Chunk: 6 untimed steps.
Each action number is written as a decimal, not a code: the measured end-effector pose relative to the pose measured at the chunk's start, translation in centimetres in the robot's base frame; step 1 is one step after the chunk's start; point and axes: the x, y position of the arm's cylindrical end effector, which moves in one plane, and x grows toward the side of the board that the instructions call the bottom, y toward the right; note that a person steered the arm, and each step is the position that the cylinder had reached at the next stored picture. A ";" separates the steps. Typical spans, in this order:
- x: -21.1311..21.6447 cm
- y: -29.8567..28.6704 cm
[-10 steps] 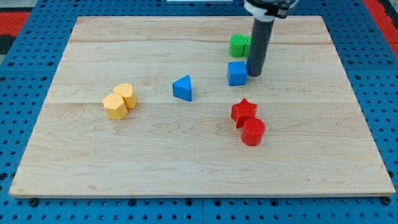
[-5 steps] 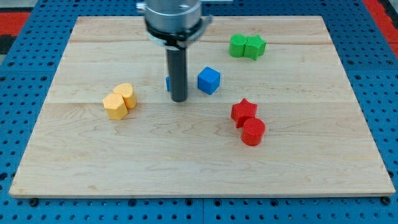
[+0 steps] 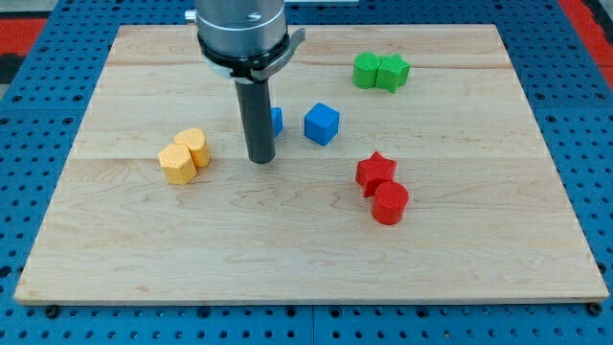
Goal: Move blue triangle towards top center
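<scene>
The arm carries no claw, only a rod, so there is nothing to spread or pinch. My tip [image 3: 260, 159] rests on the wooden board [image 3: 479, 249], at the view's lower left of the blue triangle [image 3: 276, 121], touching it or nearly so. The rod hides most of the triangle; only a blue sliver shows, near the board's middle, just left of the blue cube [image 3: 322, 124]. The block looks small, rigid and light, likely to slide easily and to rotate if pushed off-centre. No hold is possible: contact belongs on the face toward the view's bottom, centred, pushing toward the view's top.
</scene>
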 end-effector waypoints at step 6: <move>-8.2 -0.8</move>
